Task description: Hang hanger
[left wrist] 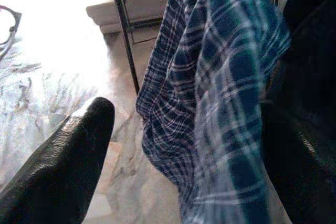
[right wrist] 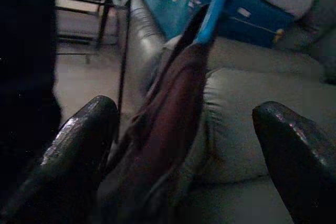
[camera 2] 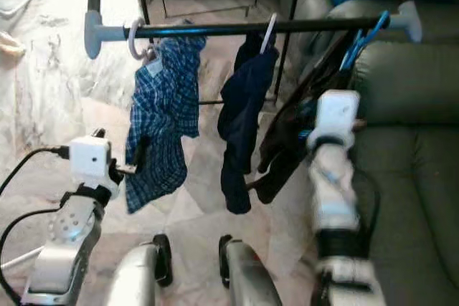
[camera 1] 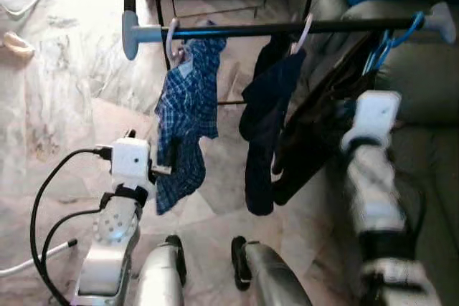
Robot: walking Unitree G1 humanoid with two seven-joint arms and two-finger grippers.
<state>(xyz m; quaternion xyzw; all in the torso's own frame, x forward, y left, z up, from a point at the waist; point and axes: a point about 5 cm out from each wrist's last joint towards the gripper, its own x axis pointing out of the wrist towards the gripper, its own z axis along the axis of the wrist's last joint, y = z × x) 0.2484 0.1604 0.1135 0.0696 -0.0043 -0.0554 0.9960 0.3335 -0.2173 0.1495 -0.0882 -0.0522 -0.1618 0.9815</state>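
Hanger with blue plastic hook (camera 1: 391, 37) carries the dark brown garment (right wrist: 163, 129) just ahead of my spread, empty right gripper (right wrist: 194, 150), probably already hooked over the black rail (camera 1: 287, 28). My left gripper (left wrist: 173, 161), jaws open, flanks the blue plaid shirt (camera 1: 185, 116).

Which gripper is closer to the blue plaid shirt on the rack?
The left. The left gripper is open right at the plaid shirt, its fingers either side of the cloth. The right gripper is open farther along the rail, by the dark garment on the blue hanger.
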